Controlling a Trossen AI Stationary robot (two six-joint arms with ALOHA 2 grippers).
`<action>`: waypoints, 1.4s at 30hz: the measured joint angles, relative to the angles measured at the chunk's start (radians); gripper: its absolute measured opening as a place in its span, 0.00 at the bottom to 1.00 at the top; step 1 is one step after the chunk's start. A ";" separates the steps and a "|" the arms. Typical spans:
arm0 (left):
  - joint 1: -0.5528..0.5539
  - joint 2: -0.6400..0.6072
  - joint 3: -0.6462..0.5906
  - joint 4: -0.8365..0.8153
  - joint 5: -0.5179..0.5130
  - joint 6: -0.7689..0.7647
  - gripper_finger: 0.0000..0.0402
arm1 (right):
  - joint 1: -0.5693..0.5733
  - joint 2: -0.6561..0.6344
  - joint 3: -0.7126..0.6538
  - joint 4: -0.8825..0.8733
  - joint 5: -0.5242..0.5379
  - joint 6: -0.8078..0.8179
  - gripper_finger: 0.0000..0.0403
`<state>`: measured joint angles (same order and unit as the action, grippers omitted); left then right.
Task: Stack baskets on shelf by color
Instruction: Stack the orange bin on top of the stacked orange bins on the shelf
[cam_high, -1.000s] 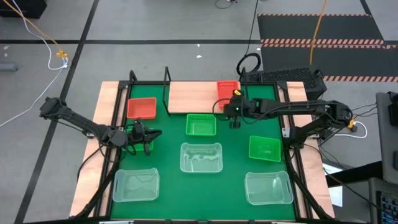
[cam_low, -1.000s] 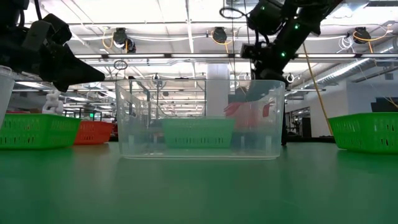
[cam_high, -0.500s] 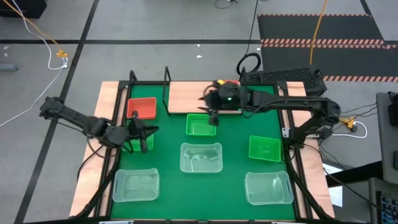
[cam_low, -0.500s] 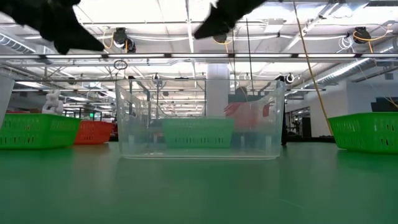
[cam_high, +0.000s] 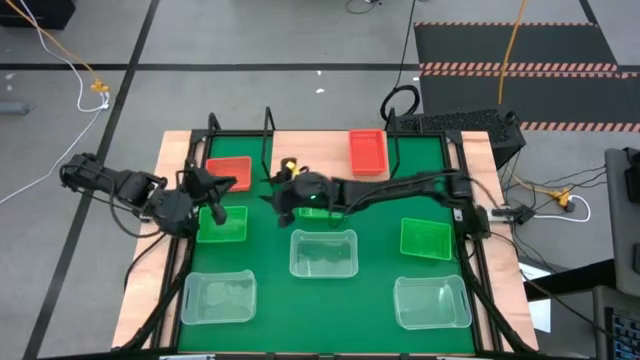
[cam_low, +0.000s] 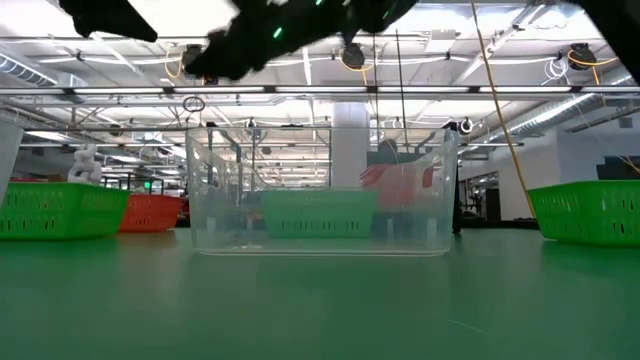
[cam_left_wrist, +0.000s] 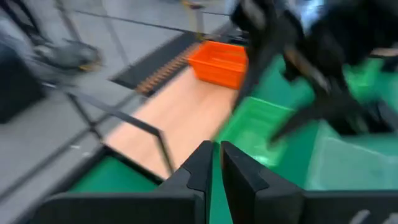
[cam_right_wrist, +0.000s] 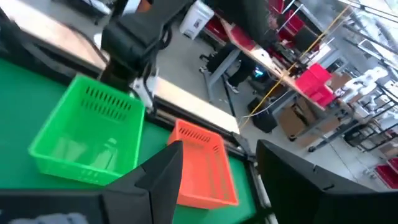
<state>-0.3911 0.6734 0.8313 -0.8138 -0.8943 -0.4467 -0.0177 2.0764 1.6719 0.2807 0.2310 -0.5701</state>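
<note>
Green mat (cam_high: 375, 215) covers the table, and the wooden shelf (cam_high: 300, 155) stands along its far edge. One red basket (cam_high: 228, 172) sits at the shelf's left end with its long side running left to right. Another red basket (cam_high: 367, 152) sits at the right end, and its long side points front to back.

On the mat, a green basket (cam_high: 222, 225) lies just below the left red one. A second green basket (cam_high: 425, 238) is over on the right. Three clear baskets (cam_high: 323, 252) sit nearer the front, all upright with their open tops up.

The right gripper (cam_high: 285, 195) has reached far across to the middle of the table, just in front of the shelf. Its long arm covers most of the basket under it, so only a bit of green shows. The right wrist view shows its fingers (cam_right_wrist: 168, 168) spread wide with nothing in them. It also shows the left arm above the rim of the green basket (cam_right_wrist: 87, 130).

The left gripper (cam_high: 205, 190) hangs by the shelf's left end, over that basket's edge. Its fingers (cam_left_wrist: 199, 171) are almost together. I cannot tell if they pinch anything.

The low view sees a clear basket (cam_low: 320, 190) up close and dark arms above.
</note>
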 joint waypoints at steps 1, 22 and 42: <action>0.002 0.003 -0.007 -0.001 -0.034 0.002 0.09 | 0.000 0.035 0.022 0.003 0.000 -0.004 0.50; 0.154 0.007 -0.039 -0.001 -0.093 0.002 0.09 | -0.082 0.455 0.600 -0.289 -0.042 0.049 0.50; 0.263 0.007 -0.040 -0.002 -0.085 0.033 0.09 | -0.092 0.453 0.600 -0.352 -0.256 0.122 0.48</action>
<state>-0.1280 0.6804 0.7918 -0.8157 -0.9792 -0.4133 -0.1099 2.5298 2.2723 -0.0712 -0.0249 -0.4479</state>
